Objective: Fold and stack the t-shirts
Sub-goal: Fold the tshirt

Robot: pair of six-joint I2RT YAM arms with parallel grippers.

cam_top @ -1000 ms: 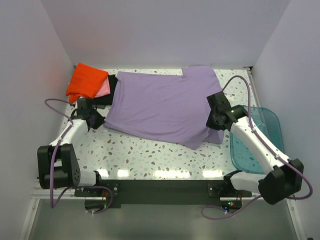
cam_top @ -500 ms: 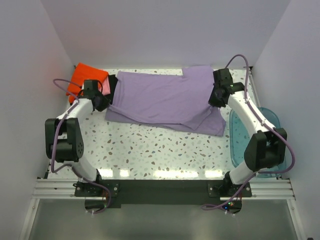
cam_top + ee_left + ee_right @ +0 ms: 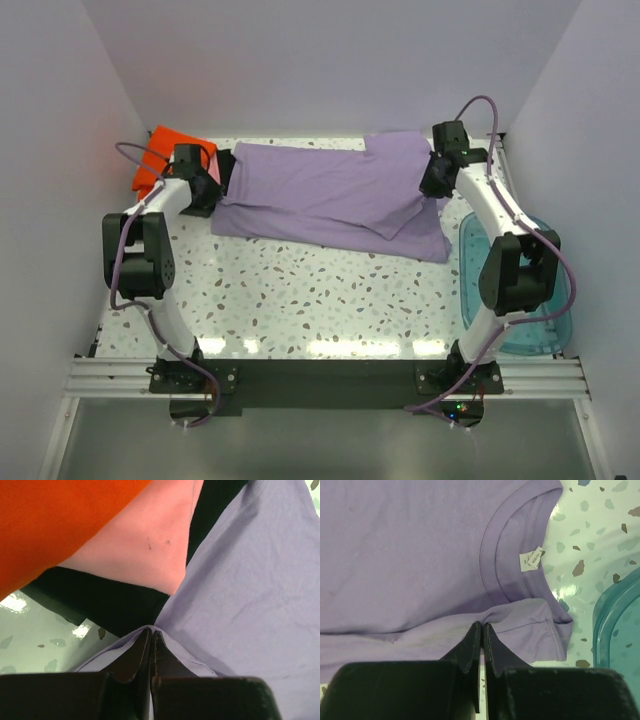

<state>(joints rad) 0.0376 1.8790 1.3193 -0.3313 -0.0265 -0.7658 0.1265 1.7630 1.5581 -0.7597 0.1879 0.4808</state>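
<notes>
The lavender t-shirt [image 3: 320, 190] lies across the back of the table, its near edge folded over towards the back. My left gripper [image 3: 205, 190] is shut on its left edge [image 3: 210, 600], next to the stack of folded orange [image 3: 160, 160], pink [image 3: 145, 545] and black [image 3: 110, 605] shirts. My right gripper [image 3: 437, 183] is shut on the shirt's right edge by the collar [image 3: 512, 560], with a sleeve [image 3: 540, 630] bunched at my fingertips [image 3: 476, 630].
A translucent teal bin [image 3: 520, 290] stands at the right edge of the table, its rim showing in the right wrist view [image 3: 615, 620]. White walls close in the back and both sides. Speckled tabletop [image 3: 300, 300] lies in front of the shirt.
Both grippers have moved away from me towards the back wall, carrying the shirt's near edge over itself. The shirt now forms a narrower band.
</notes>
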